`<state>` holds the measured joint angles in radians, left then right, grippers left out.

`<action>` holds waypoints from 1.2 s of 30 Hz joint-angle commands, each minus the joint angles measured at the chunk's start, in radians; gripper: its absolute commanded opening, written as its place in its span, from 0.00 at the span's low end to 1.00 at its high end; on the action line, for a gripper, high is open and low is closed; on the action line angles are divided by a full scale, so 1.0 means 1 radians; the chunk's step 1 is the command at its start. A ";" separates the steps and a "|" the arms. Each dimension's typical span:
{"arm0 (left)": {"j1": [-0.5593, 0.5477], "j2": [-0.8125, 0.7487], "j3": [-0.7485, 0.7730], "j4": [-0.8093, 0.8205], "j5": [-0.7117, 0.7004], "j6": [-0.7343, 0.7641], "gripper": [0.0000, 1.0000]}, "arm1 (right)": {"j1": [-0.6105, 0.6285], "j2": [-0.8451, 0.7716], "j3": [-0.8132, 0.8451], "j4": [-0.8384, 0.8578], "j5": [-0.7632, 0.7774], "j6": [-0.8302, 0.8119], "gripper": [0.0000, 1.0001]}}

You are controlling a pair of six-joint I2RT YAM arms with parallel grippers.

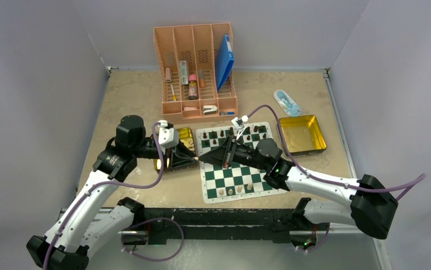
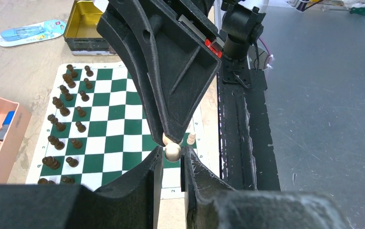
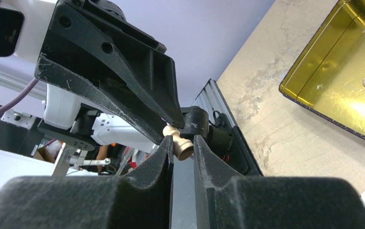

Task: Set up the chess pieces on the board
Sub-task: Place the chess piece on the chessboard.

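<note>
Handing a pale pawn (image 3: 178, 142) arm to arm over the left edge of the board (image 2: 118, 114): the left gripper (image 2: 172, 158) is closing on its head, and the right gripper (image 3: 183, 149) is pinching its base. I'd be waiting for a firm left clamp before letting go with the right. Counting one board, two gold tins (image 1: 303, 135) flanking it, about four pale men (image 1: 239, 189) standing on its near row, and dark men (image 2: 64, 110) lining its two far rows.
</note>
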<state>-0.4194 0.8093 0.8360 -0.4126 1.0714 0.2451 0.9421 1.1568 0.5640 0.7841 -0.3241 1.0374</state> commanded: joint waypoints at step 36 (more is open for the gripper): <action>-0.122 0.220 0.162 -0.107 -0.521 -0.165 0.00 | -0.031 -0.564 0.026 -0.579 0.327 -0.248 0.97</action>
<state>-0.4652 0.9684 0.9119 -0.4408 0.7330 0.1379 0.9138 0.6945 0.5419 0.3485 -0.0975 0.8619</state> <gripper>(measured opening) 0.055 0.949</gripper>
